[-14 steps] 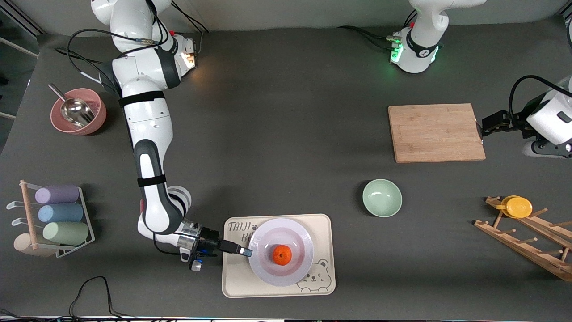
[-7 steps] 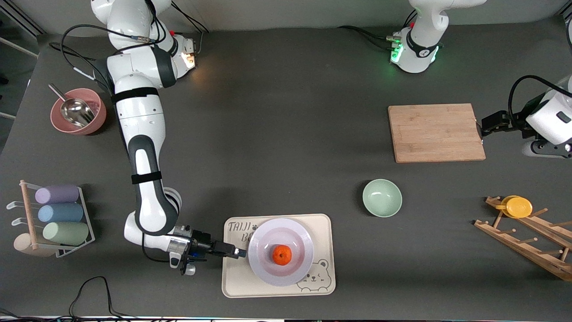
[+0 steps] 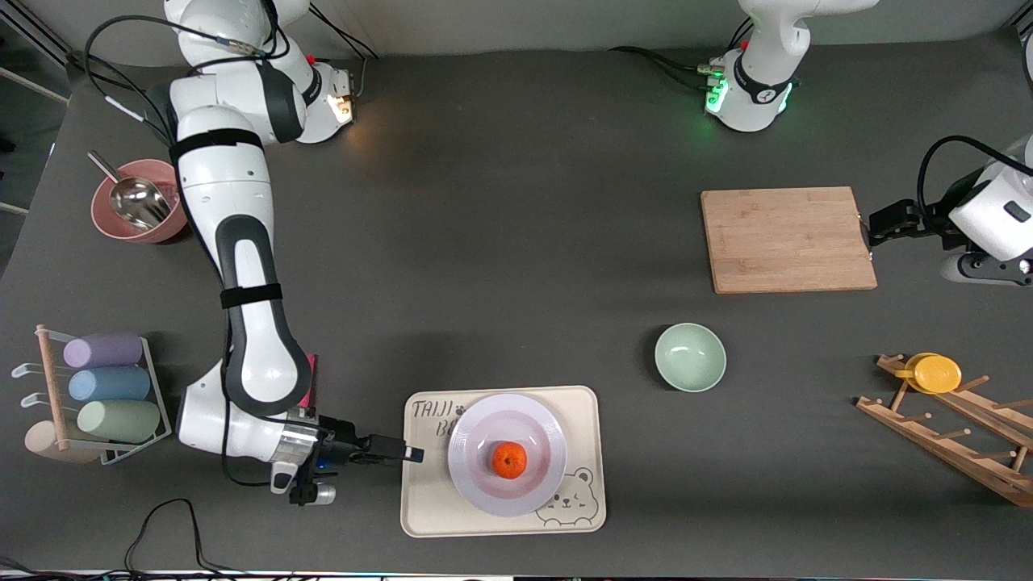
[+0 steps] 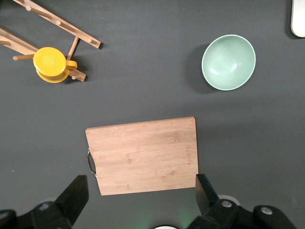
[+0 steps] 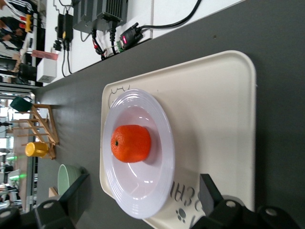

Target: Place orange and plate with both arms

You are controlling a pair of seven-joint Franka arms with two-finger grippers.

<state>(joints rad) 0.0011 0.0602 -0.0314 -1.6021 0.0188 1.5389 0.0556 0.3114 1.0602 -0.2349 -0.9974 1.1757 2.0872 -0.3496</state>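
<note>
The orange [image 3: 509,460] rests in the middle of the white plate [image 3: 534,421], which sits on a cream bear tray [image 3: 583,420]. My right gripper [image 3: 415,455] hovers low over the tray's edge toward the right arm's end, open and empty, a short gap from the plate's rim. In the right wrist view the orange [image 5: 131,143] and plate [image 5: 164,143] lie ahead of the spread right gripper [image 5: 142,191]. My left gripper [image 3: 871,231] waits by the cutting board [image 3: 787,240]; its left wrist view shows the gripper [image 4: 139,192] open and empty above the board [image 4: 143,155].
A pale-green bowl [image 3: 690,357] stands between tray and cutting board. A wooden rack with a yellow cup [image 3: 936,373] is at the left arm's end. A pink bowl with a metal scoop [image 3: 141,200] and a holder of rolled cups [image 3: 105,386] are at the right arm's end.
My right gripper has drawn back from the plate's rim toward the right arm's end of the table, staying open. The plate, orange and left arm have not moved.
</note>
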